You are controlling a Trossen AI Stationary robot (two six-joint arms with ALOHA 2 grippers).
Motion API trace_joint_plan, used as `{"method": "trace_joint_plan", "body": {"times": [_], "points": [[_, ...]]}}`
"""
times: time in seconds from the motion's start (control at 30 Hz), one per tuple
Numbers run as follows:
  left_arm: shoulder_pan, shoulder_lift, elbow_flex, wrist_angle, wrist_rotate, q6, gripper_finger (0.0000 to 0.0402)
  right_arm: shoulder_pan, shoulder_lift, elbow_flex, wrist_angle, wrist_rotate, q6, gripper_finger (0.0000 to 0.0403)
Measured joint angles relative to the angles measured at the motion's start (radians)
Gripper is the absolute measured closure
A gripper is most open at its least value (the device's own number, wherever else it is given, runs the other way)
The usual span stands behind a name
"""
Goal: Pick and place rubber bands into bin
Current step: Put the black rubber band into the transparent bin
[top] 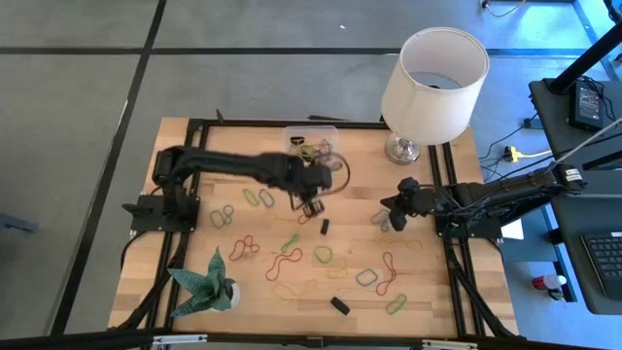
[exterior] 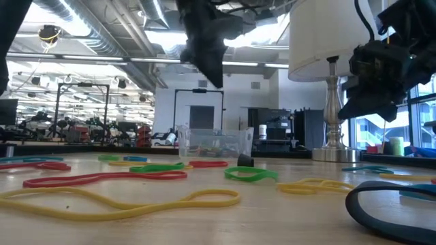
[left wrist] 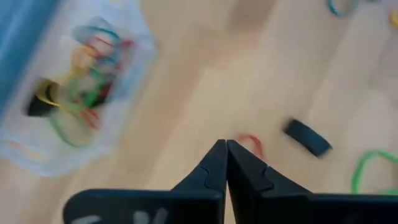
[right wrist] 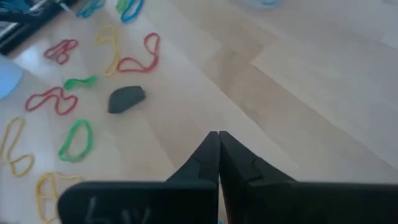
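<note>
Left end effector (top: 309,206) hangs pinched together just short of the bin (top: 311,146); right end effector (top: 389,219) closed too, empty, above the worktop's (top: 437,292) scattered rubber bands (top: 284,262)

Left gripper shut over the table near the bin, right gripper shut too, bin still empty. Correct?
Not quite: the bin is not empty. The left wrist view shows a tangle of rubber bands already inside it. The rest holds: the left gripper is shut near the bin, and the right gripper is shut too.
</note>
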Motion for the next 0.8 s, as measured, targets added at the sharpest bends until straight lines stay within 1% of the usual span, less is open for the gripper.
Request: {"method": "trace_joint_plan", "body": {"times": [0.07,0.1,0.27,0.37,0.47,0.57,0.8], "points": [[-0.039,-0.002,-0.048,0.023,0.004,-0.020,0.0400,0.013,0.001,0.019,0.000,0.000,-0.025,0.0400],[-0.057,-0.008,-0.079,0.060,0.007,-0.025,0.0400,0.021,0.001,0.033,0.001,0.001,-0.041,0.0400],[-0.120,-0.066,-0.287,0.341,0.084,-0.028,0.0400,0.048,0.020,0.122,-0.022,0.011,-0.075,0.0401],[-0.135,-0.139,-0.420,0.480,0.094,-0.046,0.0400,0.063,0.078,0.203,-0.090,0.036,-0.072,0.0401],[-0.140,-0.225,-0.539,0.558,0.094,-0.055,0.0400,0.082,0.177,0.304,-0.170,0.057,-0.071,0.0402],[-0.149,-0.323,-0.644,0.618,0.097,-0.055,0.0400,0.095,0.309,0.426,-0.248,0.079,-0.035,0.0402],[-0.187,-0.567,-0.862,0.699,0.094,-0.062,0.0400,0.119,0.677,0.769,-0.466,0.083,0.147,0.0403]]}}
